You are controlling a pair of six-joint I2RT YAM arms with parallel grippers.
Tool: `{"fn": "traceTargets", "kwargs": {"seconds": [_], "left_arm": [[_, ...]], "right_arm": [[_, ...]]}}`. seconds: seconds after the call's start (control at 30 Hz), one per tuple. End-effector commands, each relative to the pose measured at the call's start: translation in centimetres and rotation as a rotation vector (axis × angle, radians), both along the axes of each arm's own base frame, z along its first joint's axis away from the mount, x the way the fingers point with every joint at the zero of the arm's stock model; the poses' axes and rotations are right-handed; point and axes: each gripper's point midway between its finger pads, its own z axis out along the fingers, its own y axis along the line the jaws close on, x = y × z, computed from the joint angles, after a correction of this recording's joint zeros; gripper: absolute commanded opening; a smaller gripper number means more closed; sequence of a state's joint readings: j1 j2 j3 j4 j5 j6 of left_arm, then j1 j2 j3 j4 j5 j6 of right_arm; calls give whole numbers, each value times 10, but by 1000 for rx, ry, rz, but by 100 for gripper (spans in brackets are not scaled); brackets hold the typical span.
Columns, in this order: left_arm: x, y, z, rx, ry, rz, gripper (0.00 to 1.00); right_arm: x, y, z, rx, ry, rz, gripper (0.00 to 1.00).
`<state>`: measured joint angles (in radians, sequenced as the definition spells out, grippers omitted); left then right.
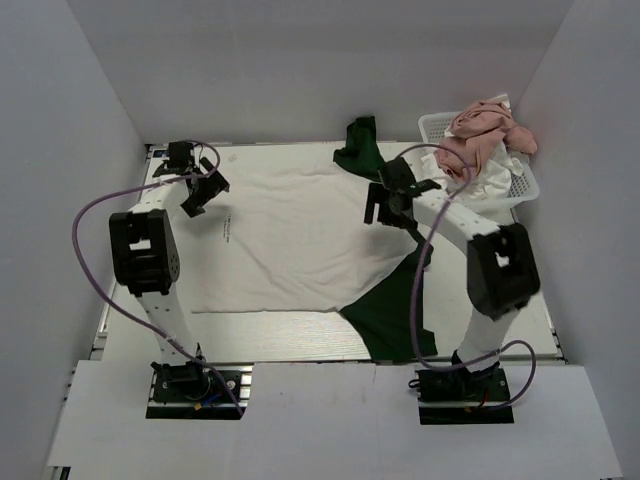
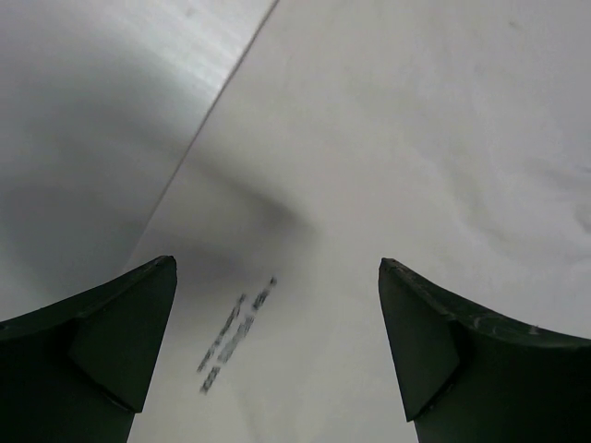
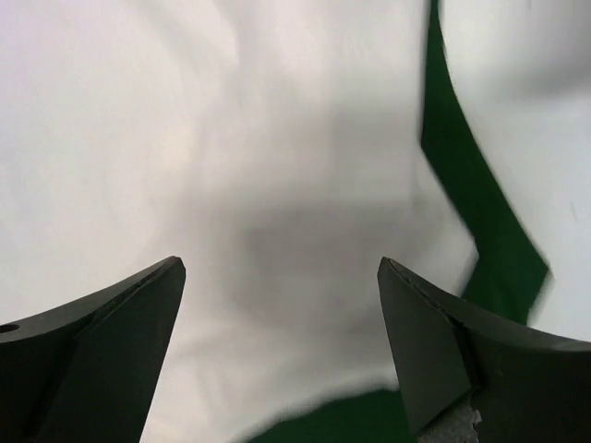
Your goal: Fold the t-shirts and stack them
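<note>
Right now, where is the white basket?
In the top view, the white basket sits at the far right corner of the table, heaped with pink shirts, just beyond the right gripper.

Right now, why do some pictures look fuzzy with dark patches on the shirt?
Left wrist view: the cloth blurs up close, and a grey shadow falls on the white shirt near its lettering. Right wrist view: cloth soft, shadow mid-cloth. Top view: sharp.
</note>
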<state>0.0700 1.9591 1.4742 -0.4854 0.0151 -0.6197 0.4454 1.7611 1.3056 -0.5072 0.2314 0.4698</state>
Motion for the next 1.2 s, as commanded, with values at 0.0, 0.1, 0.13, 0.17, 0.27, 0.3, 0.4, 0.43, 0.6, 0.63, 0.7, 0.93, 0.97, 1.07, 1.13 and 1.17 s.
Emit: {"fn": "traceTargets", "kwargs": {"seconds": [0.0,0.1,0.13,0.17,0.27,0.3,0.4,0.43,0.6,0.63,0.7,0.93,0.97,1.07,1.13,1.17], "left_arm": [[35,-2,-3,8,-16,-65,100],[61,-2,-8,3,-44,-71,100],[73,-3,-18,-5,-43,-78,100],[78,-4,-21,-7,-46,-90,100],[87,7,-38,34,0,-56,100],[82,10,-43,48,32,-44,100],[71,33,-57,120,100,20,100],[67,43,-63,112,121,45,100],[45,84,-81,165,225,144,100],[45,84,-82,165,234,143,100],[47,93,-77,143,224,155,100],[50,98,-57,144,191,166,100],[53,98,-51,143,171,155,100],[60,91,-26,116,111,136,100],[68,82,-8,103,57,104,100],[76,70,9,92,4,59,100]], "right_arm": [[68,5,9,-24,-119,10,90],[101,7,-14,-21,-77,21,90],[111,12,-33,-24,-53,35,90],[120,22,-25,9,-66,71,90],[126,35,-45,24,-30,130,90],[131,44,-40,53,-39,165,90],[121,71,-56,93,-15,250,90],[115,82,-60,118,1,279,90],[98,119,-63,151,9,376,90],[99,120,-58,145,-6,365,90],[107,118,-41,133,-59,325,90],[132,71,22,162,-224,156,90],[132,60,19,165,-214,143,90],[127,49,26,206,-209,137,90],[126,46,29,252,-208,139,90],[119,36,19,266,-179,120,90]]}}
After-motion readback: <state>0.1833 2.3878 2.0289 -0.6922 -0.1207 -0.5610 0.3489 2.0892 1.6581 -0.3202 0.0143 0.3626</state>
